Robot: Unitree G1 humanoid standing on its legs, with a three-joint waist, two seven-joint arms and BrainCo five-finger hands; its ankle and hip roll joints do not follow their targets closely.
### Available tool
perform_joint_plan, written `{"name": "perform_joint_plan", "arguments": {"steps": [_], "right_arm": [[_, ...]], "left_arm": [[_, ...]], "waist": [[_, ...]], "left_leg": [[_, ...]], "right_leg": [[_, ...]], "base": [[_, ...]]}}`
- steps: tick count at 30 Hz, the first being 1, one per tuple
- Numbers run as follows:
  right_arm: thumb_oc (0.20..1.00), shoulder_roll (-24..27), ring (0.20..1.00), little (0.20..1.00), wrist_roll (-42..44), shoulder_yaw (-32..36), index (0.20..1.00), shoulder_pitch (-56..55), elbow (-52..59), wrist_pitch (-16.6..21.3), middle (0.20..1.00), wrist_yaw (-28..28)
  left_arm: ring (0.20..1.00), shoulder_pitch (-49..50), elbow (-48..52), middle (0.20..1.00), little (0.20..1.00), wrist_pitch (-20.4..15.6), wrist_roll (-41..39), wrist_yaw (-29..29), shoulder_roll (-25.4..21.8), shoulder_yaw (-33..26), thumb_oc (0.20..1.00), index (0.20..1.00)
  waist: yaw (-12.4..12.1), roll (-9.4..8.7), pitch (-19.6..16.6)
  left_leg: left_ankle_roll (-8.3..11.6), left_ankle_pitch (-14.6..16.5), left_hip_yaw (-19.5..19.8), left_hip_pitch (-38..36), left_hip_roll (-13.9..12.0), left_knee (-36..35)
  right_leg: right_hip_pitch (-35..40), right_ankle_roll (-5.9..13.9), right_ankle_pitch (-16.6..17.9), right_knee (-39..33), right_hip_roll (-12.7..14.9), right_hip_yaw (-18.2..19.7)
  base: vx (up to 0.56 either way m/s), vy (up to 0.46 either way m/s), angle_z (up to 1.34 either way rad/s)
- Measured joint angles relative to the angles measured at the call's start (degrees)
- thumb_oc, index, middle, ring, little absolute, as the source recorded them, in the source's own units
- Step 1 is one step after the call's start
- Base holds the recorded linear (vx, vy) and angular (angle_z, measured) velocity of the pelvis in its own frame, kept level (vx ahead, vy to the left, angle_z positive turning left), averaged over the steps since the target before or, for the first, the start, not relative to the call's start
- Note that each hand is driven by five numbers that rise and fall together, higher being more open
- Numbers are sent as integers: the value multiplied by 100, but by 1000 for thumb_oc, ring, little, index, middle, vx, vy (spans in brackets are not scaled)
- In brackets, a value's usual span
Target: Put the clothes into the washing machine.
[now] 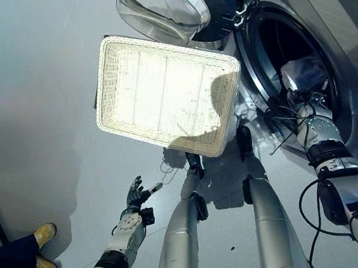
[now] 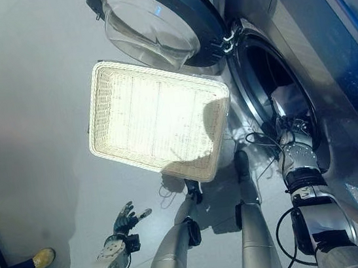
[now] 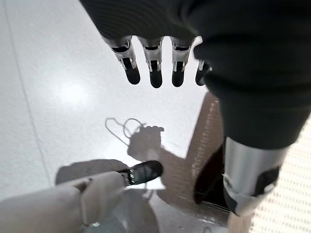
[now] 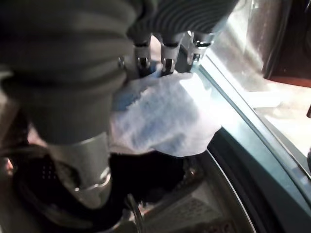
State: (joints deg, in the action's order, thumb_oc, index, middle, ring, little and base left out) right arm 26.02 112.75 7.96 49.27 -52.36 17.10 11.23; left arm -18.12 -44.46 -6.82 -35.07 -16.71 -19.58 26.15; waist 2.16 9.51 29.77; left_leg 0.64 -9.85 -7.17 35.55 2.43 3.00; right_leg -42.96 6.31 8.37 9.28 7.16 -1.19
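Cloth (image 1: 304,72): white, bunched at the washer's (image 1: 346,52) opening, just inside the drum rim, against the right robot hand (image 1: 305,112).
Left eye: door (image 1: 169,6) swung open above a white woven basket (image 1: 167,94) raised above the floor; left robot hand (image 1: 136,194) low, well apart from the basket, fingers spread, holding nothing; yellow shoes (image 1: 42,251) of a person at the lower left.
Right eye: same layout, right arm reaching into the drum.
Left wrist: fingers (image 3: 155,73) straight over bare floor.
Right wrist: fingers (image 4: 165,60) spread against the cloth at the door seal.
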Motion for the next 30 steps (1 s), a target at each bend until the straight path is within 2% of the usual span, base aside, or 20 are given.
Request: {"name": "perform_joint_plan", "arguments": {"steps": [2, 3, 4, 9, 12, 19, 25, 27, 30], "right_arm": [[1000, 26, 1000, 1000, -194, -101, 1000, -1, -208, 9, 1000, -199], [1000, 35, 1000, 1000, -333, -112, 1000, -10, -262, 20, 1000, -213], [1000, 60, 1000, 1000, -725, -118, 1000, -37, -299, 99, 1000, -199], [1000, 59, 1000, 1000, -2306, -272, 1000, -138, -636, 410, 1000, -87], [1000, 64, 1000, 1000, -3048, -427, 1000, -281, -652, 429, 1000, -130], [1000, 63, 1000, 1000, -4165, -694, 1000, -574, -643, 410, 1000, -411], [1000, -90, 1000, 1000, -4216, -905, 1000, -1130, -506, 157, 1000, -999], [1000, -441, 1000, 1000, -3714, -912, 1000, -1492, -505, -160, 1000, -1094], [1000, -747, 1000, 1000, -2948, -831, 1000, -1773, -576, -465, 1000, -1136]], "left_arm": [[1000, 1, -23, 1000, 1000, 0, 0, -6, 0, 17, 1000, 1000], [1000, -1, -27, 1000, 1000, 1, -1, -7, -1, 18, 1000, 1000], [1000, -3, -27, 1000, 1000, 1, -2, -9, -2, 10, 1000, 1000], [1000, -54, -161, 1000, 1000, 30, -2, -8, -3, 0, 1000, 1000], [1000, -112, -222, 1000, 1000, 33, -2, 51, -10, -42, 1000, 1000], [1000, -113, -221, 1000, 1000, 46, 1, 92, 6, -49, 1000, 1000], [1000, -130, -395, 1000, 1000, 92, 15, 96, 255, -327, 1000, 1000], [1000, -72, -516, 1000, 1000, 100, 56, 95, 427, -342, 1000, 1000], [1000, -71, -666, 1000, 1000, 76, 56, 88, 445, -471, 1000, 1000]], "waist": [[4, 1, -1], [9, 1, -1], [3, 2, -1], [-34, 3, -1], [-38, 2, -1], [-20, 2, -1], [24, -16, 10], [22, -56, 20], [47, -150, 24]], "left_leg": [[-38, -25, 3, -37, 12, 4], [-88, -17, 2, -67, 33, -12], [-102, -7, -2, -96, 71, -20], [-127, 35, 0, -101, 68, -22], [-129, 42, 0, -166, 67, -29], [-94, 57, 27, -277, 24, -12], [-71, 71, 111, -389, -28, 16], [-46, 129, 119, -702, -47, -25], [-52, 168, 109, -857, -45, -33]], "right_leg": [[47, -55, 40, -5, -1, 5], [65, -125, 92, -5, 9, 15], [83, -278, 206, -5, 20, 53], [102, -315, 226, -43, 10, 46], [185, -313, 224, -66, 16, 25], [315, -295, 159, -63, 0, -37], [530, -313, 188, -158, -59, -115], [885, -321, 177, -275, -79, -127], [1059, -316, 175, -350, -81, -121]], "base": [[-32, 41, 2], [-44, 55, 6], [-38, 50, 4], [-33, 36, -2], [-54, 32, 2], [-48, 18, 2], [-68, 55, 5], [-34, 84, -1], [-29, 73, -5]]}}
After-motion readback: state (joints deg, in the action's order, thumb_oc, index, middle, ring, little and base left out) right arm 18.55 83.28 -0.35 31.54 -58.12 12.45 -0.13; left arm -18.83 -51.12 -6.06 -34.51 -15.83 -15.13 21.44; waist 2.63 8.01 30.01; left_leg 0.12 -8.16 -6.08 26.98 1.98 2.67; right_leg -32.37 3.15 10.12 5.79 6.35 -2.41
